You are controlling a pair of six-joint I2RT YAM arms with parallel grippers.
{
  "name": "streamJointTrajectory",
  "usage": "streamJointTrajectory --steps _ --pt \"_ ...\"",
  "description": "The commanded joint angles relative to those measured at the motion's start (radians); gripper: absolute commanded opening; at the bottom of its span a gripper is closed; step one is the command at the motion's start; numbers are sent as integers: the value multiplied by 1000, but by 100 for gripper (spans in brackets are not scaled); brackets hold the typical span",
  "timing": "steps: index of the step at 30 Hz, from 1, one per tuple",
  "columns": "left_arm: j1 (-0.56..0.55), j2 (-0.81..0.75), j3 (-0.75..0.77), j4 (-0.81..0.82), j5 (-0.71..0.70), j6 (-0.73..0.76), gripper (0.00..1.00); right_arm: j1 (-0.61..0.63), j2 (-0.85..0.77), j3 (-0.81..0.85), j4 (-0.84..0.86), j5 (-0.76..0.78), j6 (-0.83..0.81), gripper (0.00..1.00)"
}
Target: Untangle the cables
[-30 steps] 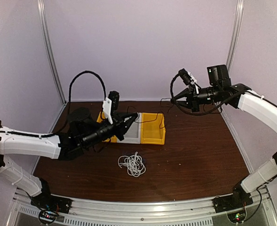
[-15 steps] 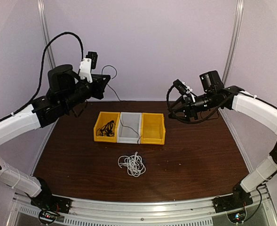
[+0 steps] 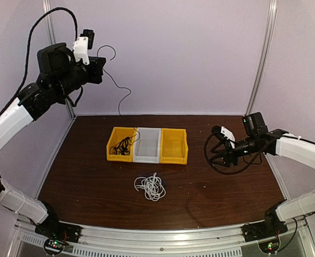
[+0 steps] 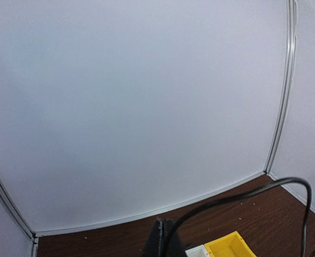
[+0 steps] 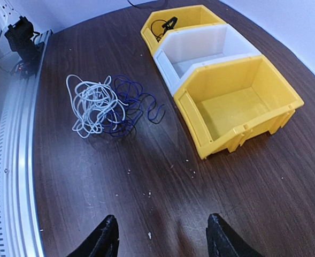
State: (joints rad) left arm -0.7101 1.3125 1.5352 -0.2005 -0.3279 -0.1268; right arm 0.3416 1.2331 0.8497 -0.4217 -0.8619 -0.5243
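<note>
A thin black cable [image 3: 129, 92] hangs from my left gripper [image 3: 102, 67], which is raised high at the back left and shut on it. In the left wrist view this cable [image 4: 218, 201] leaves the shut left gripper [image 4: 165, 229] and arcs right. A loose white cable [image 3: 151, 187] lies on the table in front of the bins, tangled with a dark purple cable [image 5: 130, 104]. More black cable [image 3: 124, 145] sits in the left yellow bin [image 3: 114, 152]. My right gripper [image 3: 217, 152] is over the table's right side, open and holding nothing, with the white cable [image 5: 90, 104] well ahead of it [image 5: 162, 238].
Three bins stand in a row mid-table: the left yellow one, a grey-white bin [image 3: 147, 156] and a right yellow bin [image 3: 174, 158], which holds nothing [image 5: 237, 107]. A metal rail [image 3: 162, 241] runs along the table's near edge. Walls enclose the back and sides.
My left arm has risen from over the bins to high at the back left, lifting the black cable. My right arm has come down from mid-air to a hand's length above the table, and its gripper has opened.
</note>
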Motion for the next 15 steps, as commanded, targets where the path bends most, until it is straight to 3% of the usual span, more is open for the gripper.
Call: streamJointTrajectory --steps 1,15 --pt "45 45 82 -69 -42 51 0 -12 -10 -21 95 110 -49 57" --pt "168 131 116 -105 18 18 0 -13 12 -32 87 103 -80 57"
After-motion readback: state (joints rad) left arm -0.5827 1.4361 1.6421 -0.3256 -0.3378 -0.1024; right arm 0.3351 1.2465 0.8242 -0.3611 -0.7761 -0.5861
